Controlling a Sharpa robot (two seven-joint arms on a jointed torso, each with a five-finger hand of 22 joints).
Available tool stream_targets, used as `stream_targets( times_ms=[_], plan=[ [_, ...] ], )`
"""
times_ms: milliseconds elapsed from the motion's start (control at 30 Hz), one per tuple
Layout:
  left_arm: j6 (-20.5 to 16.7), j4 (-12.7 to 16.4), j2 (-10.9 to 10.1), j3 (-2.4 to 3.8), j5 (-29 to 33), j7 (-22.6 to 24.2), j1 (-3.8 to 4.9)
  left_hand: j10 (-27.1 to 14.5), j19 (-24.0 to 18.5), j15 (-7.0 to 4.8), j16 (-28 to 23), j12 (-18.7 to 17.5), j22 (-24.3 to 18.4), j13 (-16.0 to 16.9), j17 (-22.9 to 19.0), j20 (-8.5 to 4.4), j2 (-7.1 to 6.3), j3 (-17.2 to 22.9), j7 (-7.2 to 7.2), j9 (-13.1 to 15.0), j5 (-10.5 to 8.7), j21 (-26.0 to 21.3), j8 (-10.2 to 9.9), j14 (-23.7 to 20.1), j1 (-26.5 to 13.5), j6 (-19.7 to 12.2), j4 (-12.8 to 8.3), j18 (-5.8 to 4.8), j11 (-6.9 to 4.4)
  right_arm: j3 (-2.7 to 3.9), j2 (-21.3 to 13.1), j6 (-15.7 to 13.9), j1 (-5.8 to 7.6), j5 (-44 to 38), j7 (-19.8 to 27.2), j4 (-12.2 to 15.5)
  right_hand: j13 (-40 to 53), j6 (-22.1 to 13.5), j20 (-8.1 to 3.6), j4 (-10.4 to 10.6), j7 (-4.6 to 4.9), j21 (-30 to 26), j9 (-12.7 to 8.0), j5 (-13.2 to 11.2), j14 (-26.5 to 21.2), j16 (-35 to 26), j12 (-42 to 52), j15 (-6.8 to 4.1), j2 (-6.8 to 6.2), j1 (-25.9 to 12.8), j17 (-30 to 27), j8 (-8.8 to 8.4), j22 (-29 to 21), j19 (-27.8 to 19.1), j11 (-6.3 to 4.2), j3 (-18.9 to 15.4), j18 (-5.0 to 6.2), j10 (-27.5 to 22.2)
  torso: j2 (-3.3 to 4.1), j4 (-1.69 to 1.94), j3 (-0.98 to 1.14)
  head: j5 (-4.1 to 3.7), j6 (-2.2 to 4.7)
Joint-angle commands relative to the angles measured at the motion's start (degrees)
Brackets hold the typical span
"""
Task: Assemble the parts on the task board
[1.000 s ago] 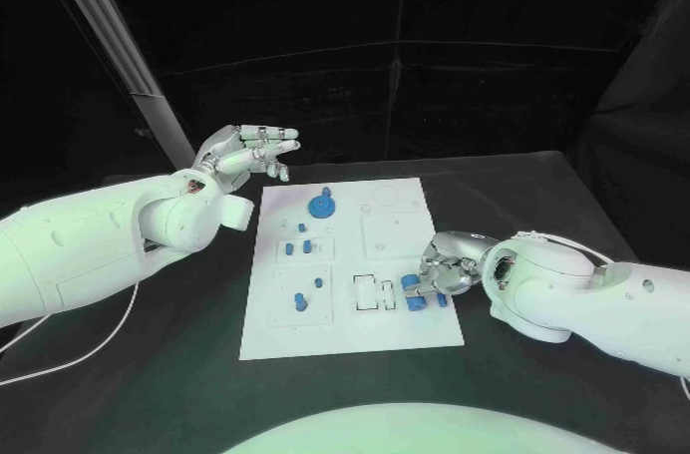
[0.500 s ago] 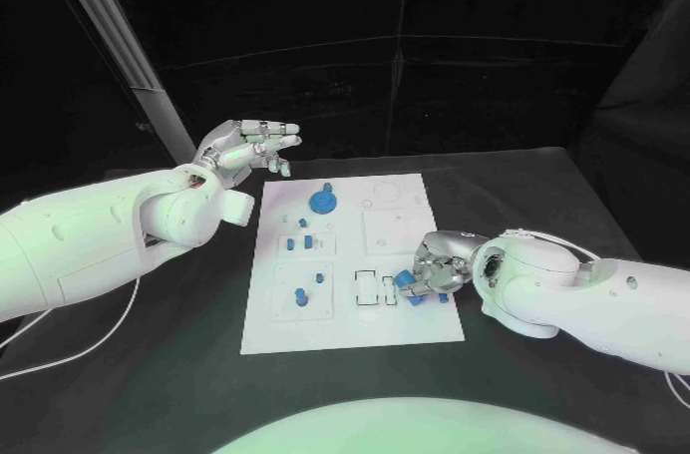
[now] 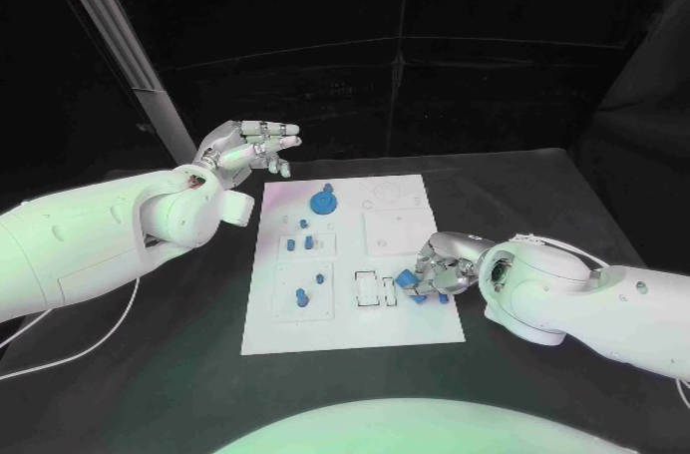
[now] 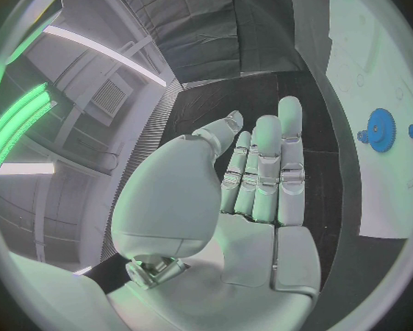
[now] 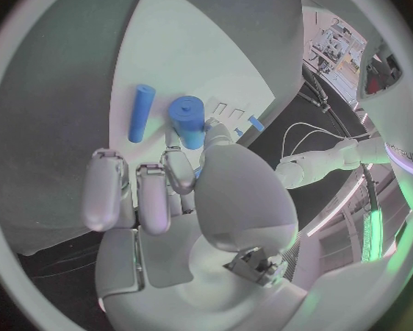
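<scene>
Right hand (image 3: 443, 270) low over the near right part of the task board (image 3: 345, 334), fingers curled together around a short blue cylinder (image 5: 188, 120), thumb and fingertips pinching it from the sides; part lifted slightly and tipped, its round end face turned outward in the right wrist view. Just beside it, flat on the board, a thinner blue rod (image 5: 140, 112), untouched. Next along, toward the board's middle, a pair of narrow rectangular slots (image 3: 375, 291), seemingly unfilled. Farther out, small blue pegs (image 3: 296, 245) standing in a square block, another single blue peg (image 3: 299, 298) nearer, and a blue gear (image 3: 321, 206) at the far end.

Left hand (image 3: 250, 146) raised well clear beyond the far left corner of the board, fingers straight and side by side, holding nothing.

Handling, as a judgement: probably rigid moulded plastic, light, smooth enough to roll or slip out of a loose pinch; not fragile. Best taken across the curved wall near mid-length, leaving the lower end free for seating. Likely tight fit at any socket, so square alignment before pressing; tilted entry risks jamming or skating off across the white surface.
</scene>
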Motion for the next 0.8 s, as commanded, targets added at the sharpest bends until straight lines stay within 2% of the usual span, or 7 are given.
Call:
stream_targets(
  times_ms=[33, 267, 367, 533, 700, 800],
  plan=[
    [0.8, 0.0, 0.0, 0.03, 0.2, 0.2, 0.10, -0.5, -0.5, -0.14, -0.2, 0.3, -0.1, -0.1, -0.1, -0.05, 0.11, -0.1, 0.18, -0.1, 0.21, -0.3, 0.0, -0.4, 0.0, -0.2, -0.1, 0.73, -0.01, 0.08, -0.4, -5.5, 0.10, 6.0, 4.5, 1.1, 0.1, 0.8, -0.40, 0.1, -0.03, 0.3, -0.1, 0.2, 3.8, 0.4, 0.3, -0.44, -0.32, -1.1, 3.3, 0.11, 0.1, 0.2, -0.12, -0.5, -0.30, 0.4, 0.02, 0.08, -0.01, -0.11, 0.05],
    [0.8, 0.0, 0.3, 0.03, 0.2, 0.2, 0.10, -0.5, -0.5, -0.13, -0.2, 0.3, -0.1, -0.1, -0.1, -0.04, 0.12, -0.1, 0.21, -0.1, 0.21, -0.3, 0.0, -0.4, 0.0, -0.3, -0.1, 0.73, 0.01, 0.11, -0.5, -6.8, 0.13, 8.4, 6.1, 2.0, -0.1, 2.9, -0.80, 1.0, -0.82, 0.3, 0.5, 0.3, 3.8, 0.4, -0.3, -0.93, 0.59, -1.9, 3.4, 0.99, 0.2, 0.2, -0.76, -1.0, -0.30, 0.4, 0.10, 0.31, -0.04, -0.14, -0.07],
    [0.9, -0.1, 0.4, 0.03, 0.2, 0.2, 0.10, -0.5, -0.5, -0.13, -0.2, 0.3, -0.1, -0.1, -0.1, -0.04, 0.12, -0.1, 0.21, -0.1, 0.21, -0.3, 0.0, -0.4, 0.0, -0.3, -0.1, 0.73, 0.01, 0.12, 0.1, -6.3, 0.14, 8.7, 6.0, 1.7, 0.0, 3.4, -0.94, 1.2, -1.04, 0.3, 0.6, 0.3, 3.9, 0.4, -0.4, -1.10, 0.91, -2.0, 3.5, 1.21, 0.2, 0.2, -0.95, -1.1, -0.31, 0.5, 0.10, 0.21, -0.06, 0.26, -0.15],
    [0.9, -0.1, 0.5, 0.03, 0.2, 0.2, 0.10, -0.5, -0.5, -0.13, -0.2, 0.3, -0.1, -0.1, -0.1, -0.04, 0.12, -0.1, 0.21, -0.1, 0.21, -0.3, 0.0, -0.4, 0.0, -0.3, -0.1, 0.73, 0.01, 0.12, 1.6, -4.9, 0.15, 8.8, 5.1, 1.0, 0.0, 3.9, -1.11, 1.4, -1.25, 0.4, 0.8, 0.2, 3.9, 0.5, -0.5, -1.28, 1.37, -2.5, 3.7, 1.37, 0.3, 0.3, -1.14, -1.4, -0.33, 0.6, 0.09, 0.03, -0.01, 0.49, -0.38],
    [0.9, -0.1, 0.5, 0.03, 0.2, 0.1, 0.11, -0.5, -0.5, -0.13, -0.2, 0.3, -0.1, -0.1, -0.1, -0.04, 0.12, -0.1, 0.21, -0.1, 0.21, -0.3, 0.0, -0.4, 0.0, -0.3, -0.1, 0.73, 0.01, 0.12, 3.5, -3.6, 0.15, 8.7, 3.4, 0.0, -0.1, 4.2, -1.26, 1.5, -1.41, 0.4, 0.9, 0.1, 3.9, 0.5, -0.8, -1.42, 2.02, -3.5, 3.8, 1.41, 0.4, 0.3, -1.29, -1.8, -0.35, 0.7, 0.13, 0.12, -0.08, 0.44, -0.39],
    [1.0, 0.0, 0.6, 0.03, 0.2, 0.1, 0.11, -0.5, -0.5, -0.12, -0.2, 0.4, -0.1, -0.1, -0.1, -0.04, 0.11, -0.1, 0.20, -0.1, 0.21, -0.3, 0.0, -0.4, 0.1, -0.3, -0.2, 0.73, 0.01, 0.12, 4.4, -3.0, 0.15, 8.1, 2.4, -0.6, -0.1, 4.2, -1.32, 1.5, -1.49, 0.4, 1.0, -0.1, 3.9, 0.5, -0.9, -1.49, 2.37, -4.3, 3.8, 1.38, 0.4, 0.3, -1.36, -2.2, -0.36, 0.8, 0.14, 0.31, -0.13, 0.45, -0.40]
  ],
)
